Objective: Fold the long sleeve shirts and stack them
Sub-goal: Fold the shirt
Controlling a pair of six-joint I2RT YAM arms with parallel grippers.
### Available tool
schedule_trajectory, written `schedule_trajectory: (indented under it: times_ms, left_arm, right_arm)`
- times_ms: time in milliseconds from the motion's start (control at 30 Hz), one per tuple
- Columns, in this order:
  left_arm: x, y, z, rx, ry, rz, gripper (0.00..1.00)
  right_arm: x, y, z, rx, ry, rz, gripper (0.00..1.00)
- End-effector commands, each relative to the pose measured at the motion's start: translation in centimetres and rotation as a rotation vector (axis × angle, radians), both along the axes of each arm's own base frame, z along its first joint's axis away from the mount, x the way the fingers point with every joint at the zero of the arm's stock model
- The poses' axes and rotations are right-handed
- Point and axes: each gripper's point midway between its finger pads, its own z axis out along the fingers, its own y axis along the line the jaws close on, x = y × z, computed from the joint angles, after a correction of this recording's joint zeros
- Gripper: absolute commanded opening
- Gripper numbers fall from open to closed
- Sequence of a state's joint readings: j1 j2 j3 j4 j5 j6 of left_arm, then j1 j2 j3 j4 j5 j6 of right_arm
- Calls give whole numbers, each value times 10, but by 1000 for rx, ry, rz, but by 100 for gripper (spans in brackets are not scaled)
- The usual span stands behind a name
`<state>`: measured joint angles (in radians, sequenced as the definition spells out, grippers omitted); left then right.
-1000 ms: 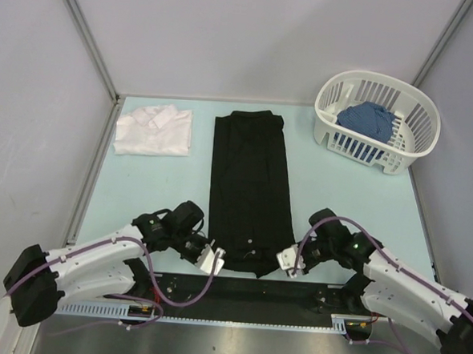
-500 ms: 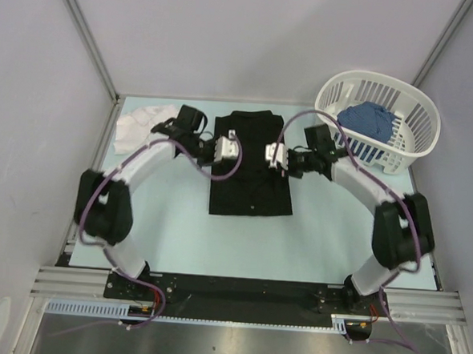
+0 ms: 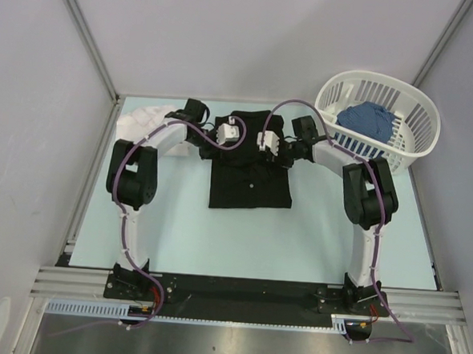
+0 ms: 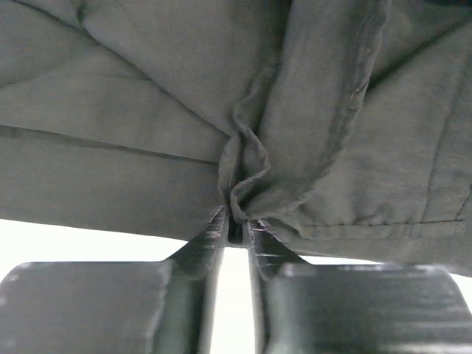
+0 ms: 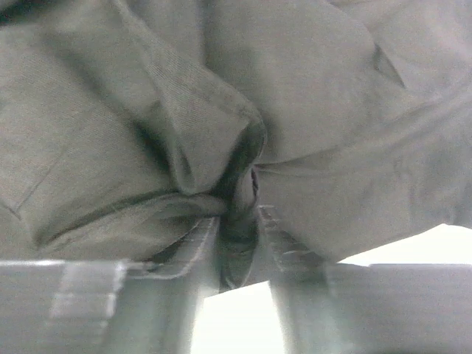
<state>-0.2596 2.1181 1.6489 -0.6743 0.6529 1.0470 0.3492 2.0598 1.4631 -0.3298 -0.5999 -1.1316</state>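
The table (image 3: 177, 229) is bare across its near half, from the folded near edge of the black shirt (image 3: 250, 186) to the table's near edge, which leaves both arms open room. A white slatted basket (image 3: 417, 146) holding blue cloth (image 3: 367, 119) sits at the far right corner. The black shirt lies at the middle of the far edge. A second ago it stretched almost to the near edge; now it is doubled, its hem carried up to the collar. The folded white shirt (image 3: 135, 124) sits at the far left corner, partly behind the left arm. The left fingers (image 4: 216, 230) and the right fingers (image 5: 209, 230) are each opening to let go of a bunched, wrinkled fold of the black shirt.
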Motion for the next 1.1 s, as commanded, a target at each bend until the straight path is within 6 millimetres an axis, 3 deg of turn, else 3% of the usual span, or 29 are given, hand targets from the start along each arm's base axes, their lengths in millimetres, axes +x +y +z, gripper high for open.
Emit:
schedule_trajectory:
  times_ms: [0,33,100,167,200,233,267,300,333,400,433,533,700,867,933,1067]
  left_arm:
    - [24,-3,32,-42,-32,117,33]
    - [31,4,40,-53,-35,169,43]
    - [43,15,58,-109,7,315,47]
    - [47,35,81,-174,39,422,59]
    - [38,38,83,-215,109,482,60]
    - [35,48,100,-248,108,521,62]
    - [30,50,103,-281,156,576,64]
    - [18,53,95,-289,206,597,66]
    - [12,55,105,-305,202,614,71]
    - [-5,53,97,-319,259,625,72]
    - [-11,52,102,-329,255,625,72]
    - [-29,52,88,-327,322,654,72]
    - [-59,43,69,-358,508,704,70]
    - [-76,31,57,-400,673,765,70]
    - [-81,27,51,-403,705,775,70]
    - [-94,13,41,-416,808,791,68]
  right_arm:
    - [35,-6,50,60,-77,-142,50]
    - [43,-13,65,62,-89,-190,56]
    - [40,-29,74,69,-3,-297,69]
    - [42,-40,100,110,36,-385,74]
    - [31,-49,100,144,154,-474,74]
    - [28,-50,112,188,197,-500,73]
    - [20,-51,119,224,256,-531,67]
    - [6,-53,117,249,370,-595,65]
    - [-5,-48,118,277,446,-600,63]
    - [-28,-42,115,300,579,-613,51]
    - [-39,-32,116,344,679,-631,47]
    - [-57,-10,107,379,809,-623,36]
    - [-46,31,104,447,838,-559,32]
    - [-29,66,62,436,891,-547,28]
    - [-18,68,50,438,908,-588,27]
    - [-6,67,3,399,953,-661,25]
